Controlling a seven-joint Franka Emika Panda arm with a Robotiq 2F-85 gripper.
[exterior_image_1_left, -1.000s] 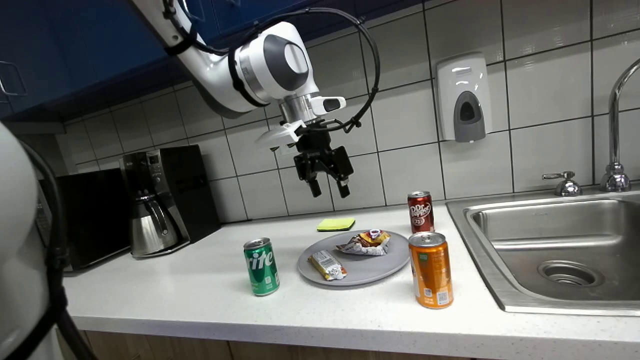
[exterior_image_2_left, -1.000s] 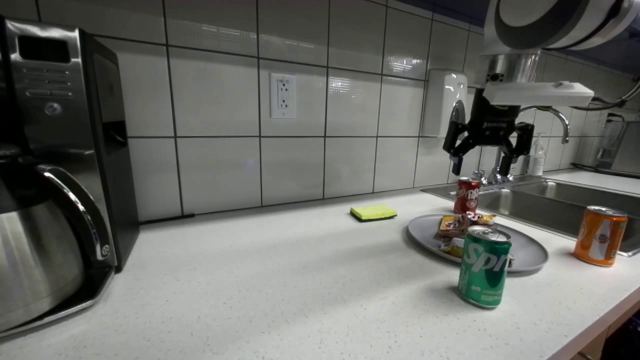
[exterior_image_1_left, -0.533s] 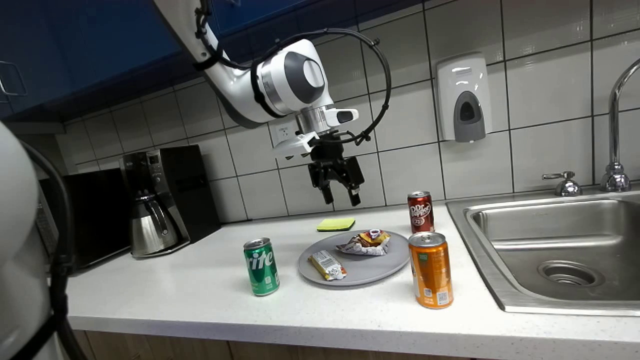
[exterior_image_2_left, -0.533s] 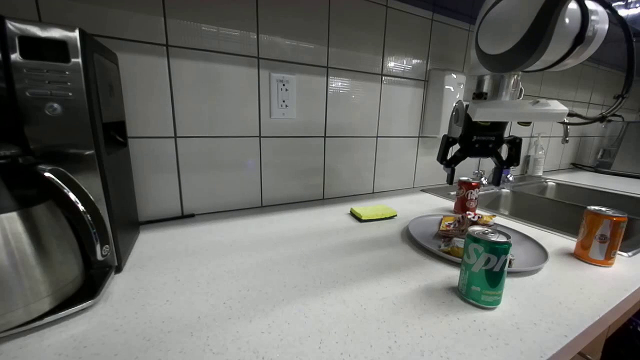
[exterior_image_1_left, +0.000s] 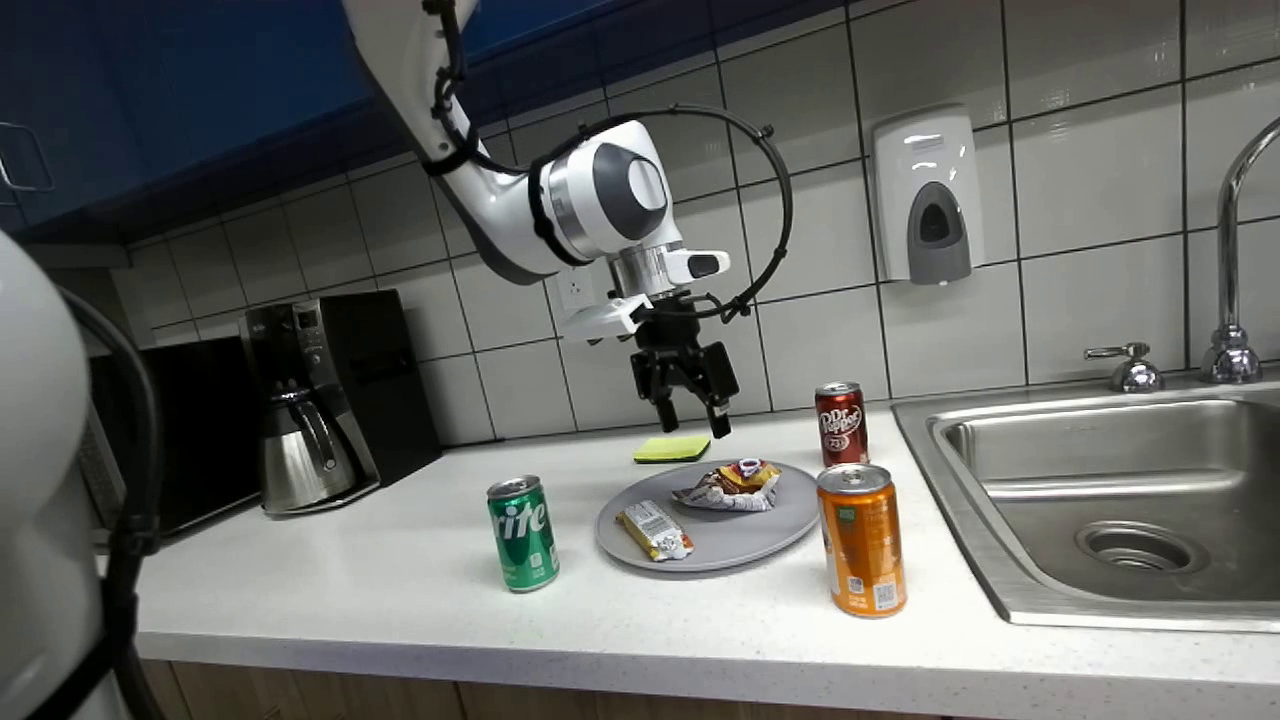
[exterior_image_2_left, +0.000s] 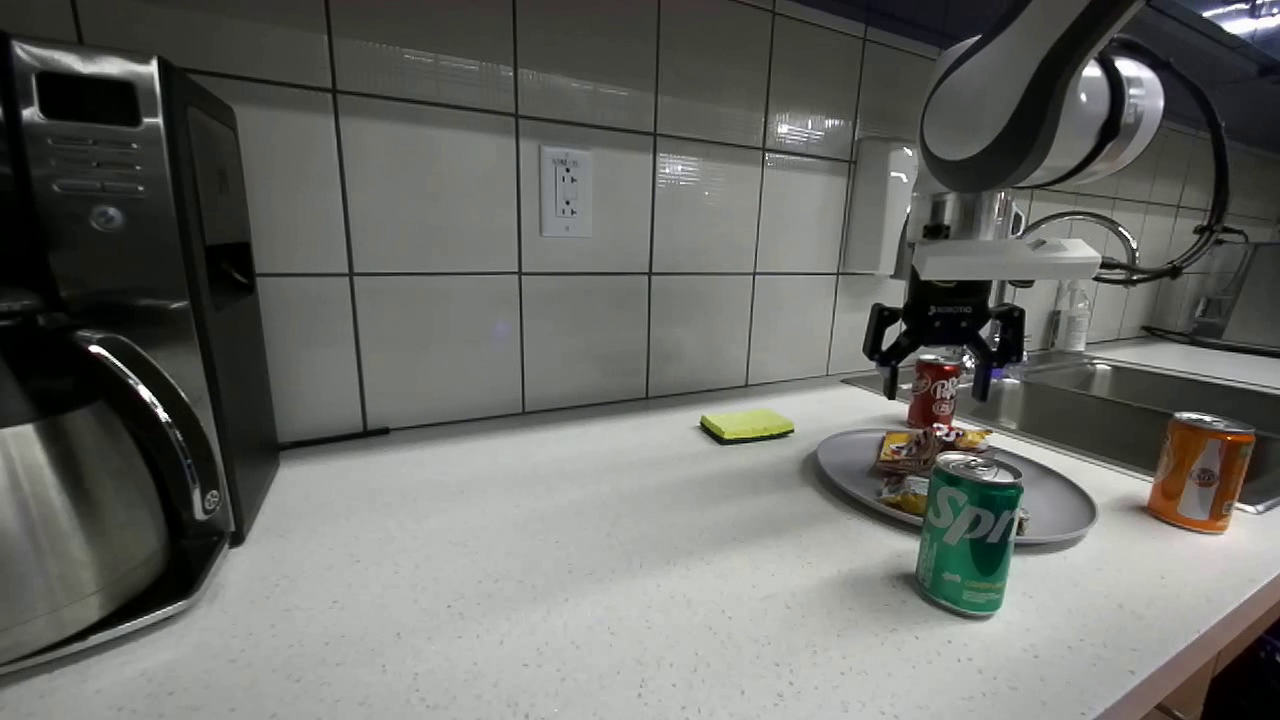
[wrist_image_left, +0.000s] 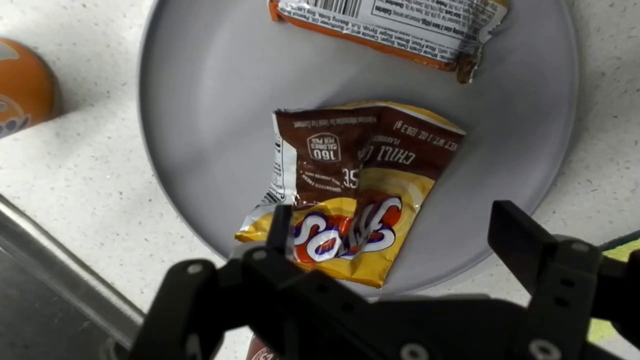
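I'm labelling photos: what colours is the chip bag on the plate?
The chip bag is mainly brown and yellow, clearest in the wrist view.

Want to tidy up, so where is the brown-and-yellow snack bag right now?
In an exterior view, the snack bag lies toward the back right of the gray plate, roughly below the open gripper and behind the bar wrapper.

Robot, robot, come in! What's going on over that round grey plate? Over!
Black two-finger gripper open, empty. Crumpled brown-and-yellow foil snack bag on plate, untouched. No obstruction seen between them.
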